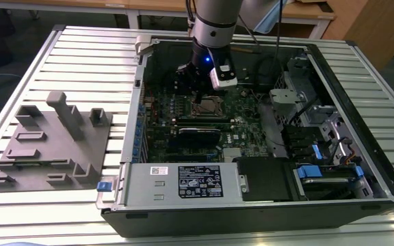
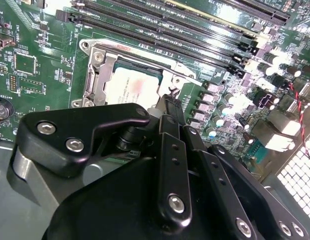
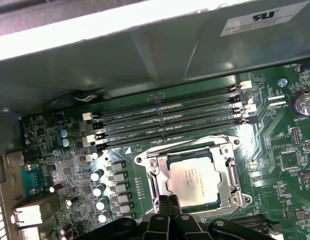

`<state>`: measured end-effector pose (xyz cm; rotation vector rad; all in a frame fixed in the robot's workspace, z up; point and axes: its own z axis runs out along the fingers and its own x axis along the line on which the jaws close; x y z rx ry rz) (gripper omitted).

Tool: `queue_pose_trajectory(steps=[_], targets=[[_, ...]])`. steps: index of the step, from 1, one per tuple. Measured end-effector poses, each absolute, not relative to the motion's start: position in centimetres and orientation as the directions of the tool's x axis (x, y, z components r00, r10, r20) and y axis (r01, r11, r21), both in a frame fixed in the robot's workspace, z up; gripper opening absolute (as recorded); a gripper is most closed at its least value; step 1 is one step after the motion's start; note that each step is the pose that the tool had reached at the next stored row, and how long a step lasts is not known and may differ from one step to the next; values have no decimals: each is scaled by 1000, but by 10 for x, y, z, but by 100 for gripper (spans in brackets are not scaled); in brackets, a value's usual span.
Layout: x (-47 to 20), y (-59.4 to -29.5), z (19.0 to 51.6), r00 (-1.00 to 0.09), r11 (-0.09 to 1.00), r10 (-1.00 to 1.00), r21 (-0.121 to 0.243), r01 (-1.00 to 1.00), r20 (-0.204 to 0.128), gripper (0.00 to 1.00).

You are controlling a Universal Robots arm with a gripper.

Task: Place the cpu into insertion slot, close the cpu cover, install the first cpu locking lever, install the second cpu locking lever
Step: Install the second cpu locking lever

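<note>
Open computer case (image 1: 334, 66), cpu (image 3: 194, 182) inside insertion slot (image 3: 150, 161).

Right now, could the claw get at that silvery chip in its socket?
Probably yes: the claw hangs right over the cpu, whose top shows bare through the cpu cover window, with nothing between them.

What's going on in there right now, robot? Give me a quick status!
Gripper low at socket edge, fingers together, holding nothing seen. CPU seated in insertion slot, CPU cover down around it. Nothing in the way.
</note>
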<state>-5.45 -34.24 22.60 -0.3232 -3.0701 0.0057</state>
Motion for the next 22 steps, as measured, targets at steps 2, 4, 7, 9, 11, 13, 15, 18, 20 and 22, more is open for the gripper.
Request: queue_pose_trajectory(steps=[2, 4, 7, 9, 11, 13, 15, 18, 20, 22], targets=[[-55, -342, 229, -977, 978, 208, -10, 208, 54, 11], [-55, -342, 233, -977, 978, 208, -10, 208, 54, 11], [-55, -342, 233, -977, 978, 208, -9, 208, 54, 11], [-55, -342, 234, -977, 978, 208, -10, 208, 54, 11], [-55, -342, 236, -977, 978, 208, -9, 208, 54, 11], [-55, -342, 236, -977, 978, 208, -9, 208, 54, 11], [-55, -342, 236, -977, 978, 208, -6, 208, 55, 11], [-55, -342, 236, -977, 978, 206, 15, 208, 57, 11], [-55, -342, 236, -977, 978, 205, 26, 207, 58, 11], [-55, -342, 236, -977, 978, 205, 31, 207, 57, 11]])
